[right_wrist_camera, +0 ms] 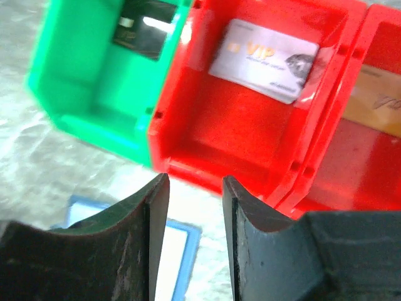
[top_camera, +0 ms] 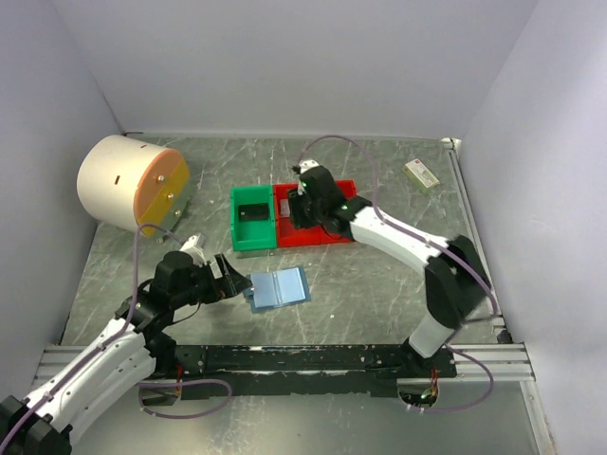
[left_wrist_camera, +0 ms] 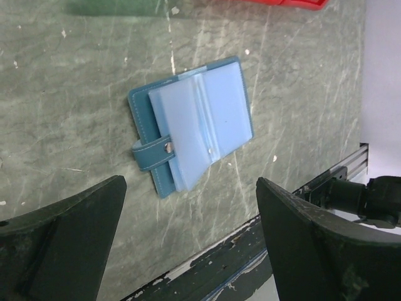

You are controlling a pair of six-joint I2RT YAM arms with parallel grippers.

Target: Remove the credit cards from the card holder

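Cards lie in the bins at the far middle: a silver card [right_wrist_camera: 263,59] in the red bin [right_wrist_camera: 219,122], a dark card [right_wrist_camera: 141,34] in the green bin [right_wrist_camera: 69,81] to its left. The right gripper [right_wrist_camera: 195,182] hangs over the red bin, jaws partly apart and empty. Nearer, the blue card holder [left_wrist_camera: 194,119] lies spread open on the table [left_wrist_camera: 75,94]. The left gripper [left_wrist_camera: 188,188] is just left of it, jaws wide apart and holding nothing.

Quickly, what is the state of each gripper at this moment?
Left gripper: open wide, holding nothing, near the card holder.
Right gripper: partly open, holding nothing, above the red bin.
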